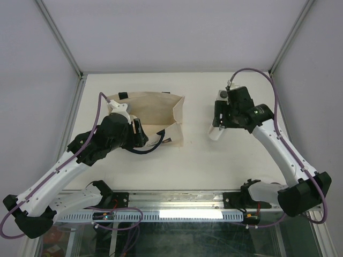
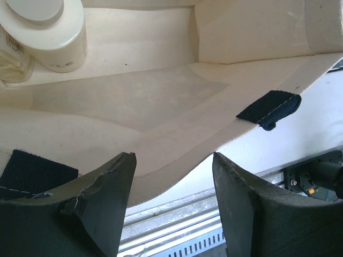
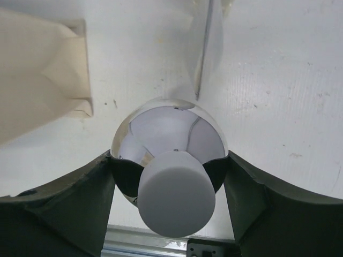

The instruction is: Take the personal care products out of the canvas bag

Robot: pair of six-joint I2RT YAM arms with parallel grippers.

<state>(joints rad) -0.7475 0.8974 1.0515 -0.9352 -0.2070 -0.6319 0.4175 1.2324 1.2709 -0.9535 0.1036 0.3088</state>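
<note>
**Inspector:** Right gripper (image 3: 169,155), condition?

**Assessor:** Clamped on the silver-topped bottle (image 3: 161,128). Both fingers press against the mirrored dome, one on each side, and the white cap faces the wrist camera. The bottle is outside the canvas bag (image 1: 153,110), held over the table (image 1: 198,160) well to the bag's right. Its pale body angles down toward the tabletop. I cannot tell whether it touches.

**Inspector:** Left gripper (image 2: 172,158)?

**Assessor:** Its jaws stand partly open and hold nothing. It sits at the bag's near rim, and the canvas edge runs just past the fingertips. I cannot confirm contact with the cloth. The small dark tab (image 2: 269,107) lies on that rim to the right.

**Inspector:** Contents of the bag?

**Assessor:** Two items show in the left wrist view. The cream cylindrical bottle (image 2: 53,37) stands in the far inner corner. The clear amber-liquid bottle (image 2: 12,61) is pressed against its left side, partly cut off by the frame edge.
</note>
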